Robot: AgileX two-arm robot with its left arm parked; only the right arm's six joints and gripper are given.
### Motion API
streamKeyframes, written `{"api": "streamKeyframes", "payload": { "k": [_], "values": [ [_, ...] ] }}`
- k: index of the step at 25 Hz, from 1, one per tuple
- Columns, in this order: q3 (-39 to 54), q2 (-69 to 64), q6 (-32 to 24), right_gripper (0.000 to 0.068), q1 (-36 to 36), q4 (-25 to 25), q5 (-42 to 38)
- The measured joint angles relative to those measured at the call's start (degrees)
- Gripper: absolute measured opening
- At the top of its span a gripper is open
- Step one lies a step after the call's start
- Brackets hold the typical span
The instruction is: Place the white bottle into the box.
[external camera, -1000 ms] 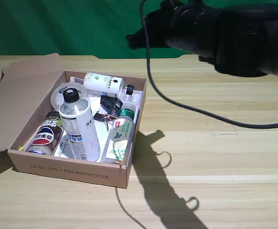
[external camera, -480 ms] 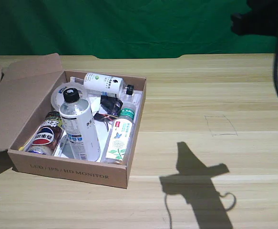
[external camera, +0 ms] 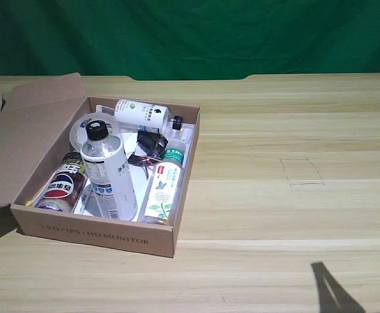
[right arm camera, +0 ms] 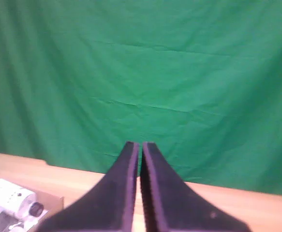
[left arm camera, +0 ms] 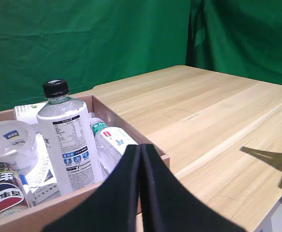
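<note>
1. Nearest the camera in the exterior view, the bench [external camera: 294, 222] is bare wood along its front edge, with only a dark shadow at the front right corner and a black gripper tip at the left edge. The arm itself is out of this view.

2. Next comes the box [external camera: 92, 231], sitting toward the bench's front left with its lettered front wall facing us and its flaps folded open to the exterior view's left, so the top is clear for loading.

3. Inside it is the white bottle [external camera: 108, 171], black cap up, leaning toward the box's front wall and propped among its neighbours. I'd judge the task's placement done: the bottle is in the box, its upper part above the walls, and nothing grips it.

4. Packed around it are a cola can [external camera: 62, 186] toward the front left corner, a clear green-capped bottle [external camera: 163, 186] lying along the right wall, a tape roll [external camera: 88, 127] behind, and a smaller white bottle [external camera: 141, 113] lying along the back wall. That crowding is likely what keeps the big bottle tilted instead of flat.

5. Now the claw [right arm camera: 140, 183], seen in the right wrist view: its two dark fingers [right arm camera: 119, 193] are pressed nearly together, with just a thin slit between them. It holds nothing and touches nothing, and points at the green backdrop [right arm camera: 179, 72] beyond the far edge, with only a corner of the box below.
</note>
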Motion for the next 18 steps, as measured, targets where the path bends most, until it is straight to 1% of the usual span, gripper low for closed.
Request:
{"api": "streamKeyframes", "payload": {
  "k": [1,3,5,7,8,10,12,14,18],
  "values": [
    [0.53,-1.21,0.87,0.0003,0.00,0.07,-1.23],
    [1.01,-3.08,5.07,0.0003,-0.04,0.23,-2.77],
    [1.25,-3.55,6.83,0.0003,-0.11,0.23,-4.18],
    [2.34,-3.62,5.31,0.0003,-0.11,0.23,-5.05],
    [3.33,-3.62,3.06,0.0003,-0.11,0.23,-4.34],
    [4.73,-3.62,0.48,0.0003,-0.11,0.23,-2.34],
    [6.90,-3.97,-0.89,0.0003,-0.36,0.23,-0.20],
    [9.11,-5.93,-0.97,0.0003,-3.09,0.23,3.22],
    [14.79,-11.96,-0.17,0.0003,-17.78,-0.12,15.81]
  ]
}}
